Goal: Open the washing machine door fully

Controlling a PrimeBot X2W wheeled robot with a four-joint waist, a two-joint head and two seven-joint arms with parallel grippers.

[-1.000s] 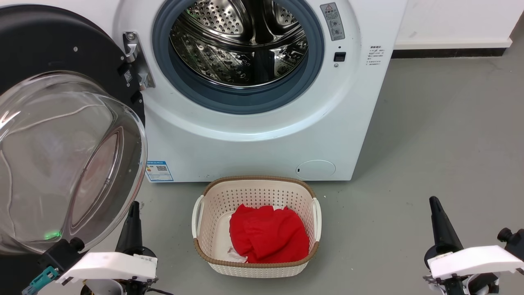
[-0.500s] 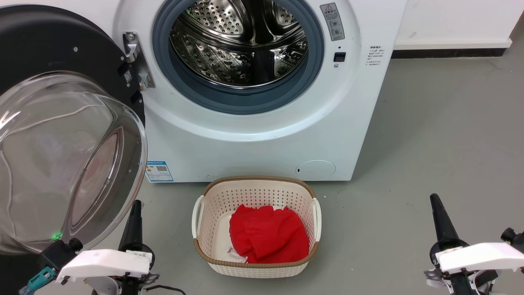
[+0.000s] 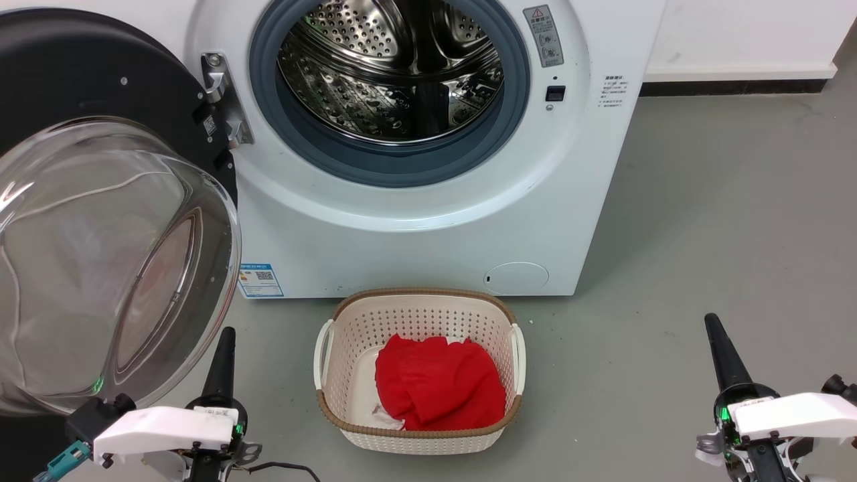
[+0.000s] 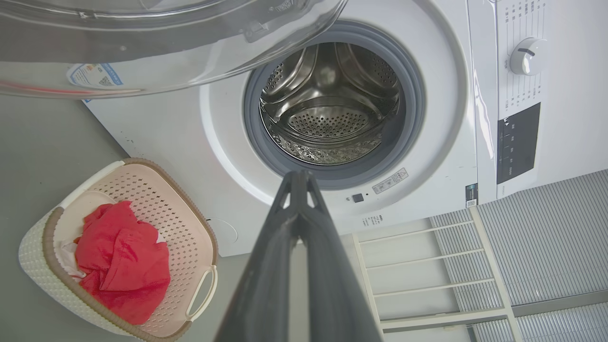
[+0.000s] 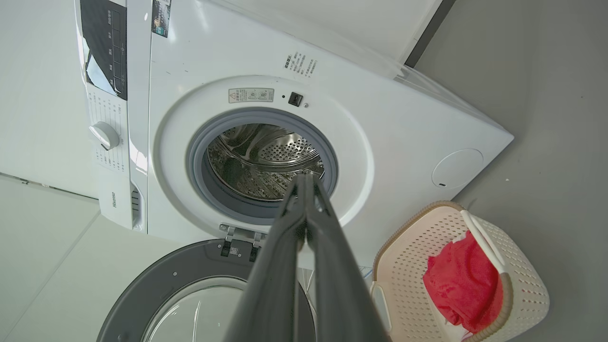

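Left gripper point(image 3: 227, 336): arm held low at the lower left of the head view, white wrist housing level, fingers pointing forward toward the washing machine point(image 3: 428, 227). Fingers clenched tip to tip, empty. They sit just beside the lower rim of the washing machine door point(image 3: 114, 254), and the left wrist view shows a gap between them and the glass.

Right gripper point(image 3: 714, 333): arm low at the lower right, same forward pose, over bare floor point(image 3: 703, 221). Fingers clenched together, empty, well apart from the machine and the basket point(image 3: 335, 402).

Door: swung out on its hinge point(image 3: 221, 100) to the left of the drum opening point(image 3: 392, 73). The black disc stands away from the machine front and the clear bowl bulges toward me. The drum opening is fully uncovered.

The basket stands on the floor in front of the machine, between my two arms, with a red cloth point(image 3: 438, 388) inside.
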